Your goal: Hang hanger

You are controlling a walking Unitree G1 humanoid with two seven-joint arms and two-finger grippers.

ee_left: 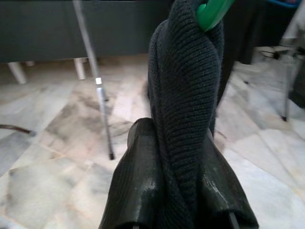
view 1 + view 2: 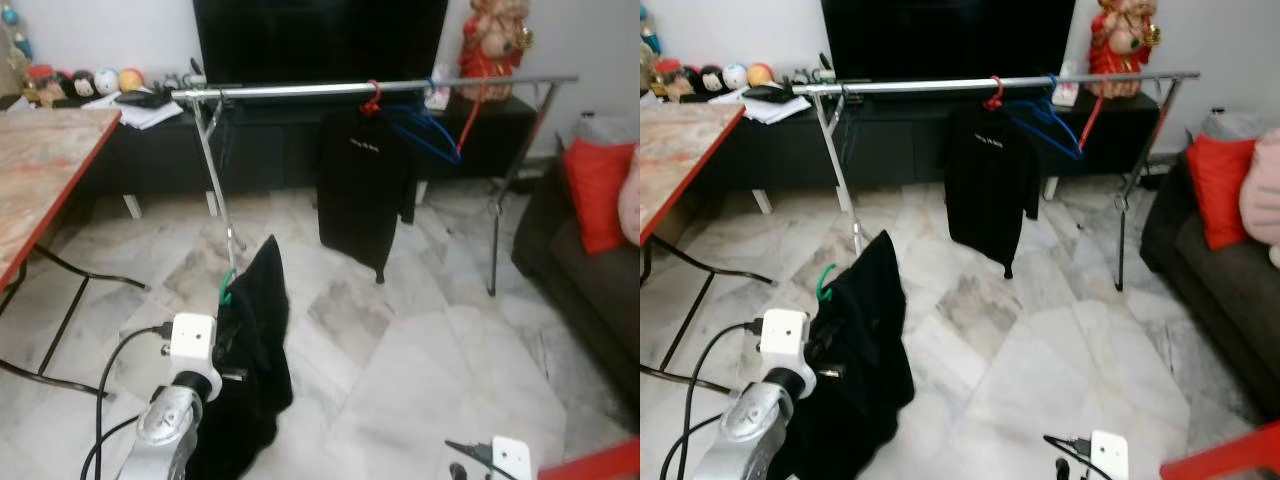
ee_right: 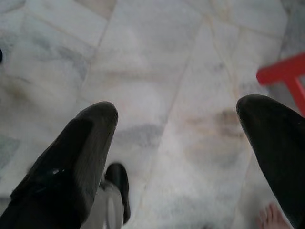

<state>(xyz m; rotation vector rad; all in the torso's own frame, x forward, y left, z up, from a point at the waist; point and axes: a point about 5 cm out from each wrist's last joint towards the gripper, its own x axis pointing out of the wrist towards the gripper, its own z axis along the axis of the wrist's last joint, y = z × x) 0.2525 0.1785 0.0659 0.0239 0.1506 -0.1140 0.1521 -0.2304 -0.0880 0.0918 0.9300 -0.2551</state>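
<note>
My left gripper (image 1: 178, 133) is shut on a black knit garment (image 2: 257, 340) that hangs from a green hanger (image 2: 228, 290). I hold it low above the floor, in front of the left end of the silver clothes rail (image 2: 300, 90). The knit fabric (image 1: 186, 95) is pinched between both black fingers (image 1: 138, 181), with the green hook (image 1: 212, 12) just above them. A black top (image 2: 362, 185) hangs from the rail on a red hanger (image 2: 372, 98), beside empty blue hangers (image 2: 420, 128). My right gripper (image 3: 176, 119) is open, low over the marble floor.
A marble-topped folding table (image 2: 40, 165) stands at the left. Behind the rail are a black TV console (image 2: 160, 150) and a TV (image 2: 320, 40). A dark sofa (image 2: 580, 270) with a red cushion (image 2: 597, 190) is at the right, and a red frame (image 2: 600, 462) near my right arm.
</note>
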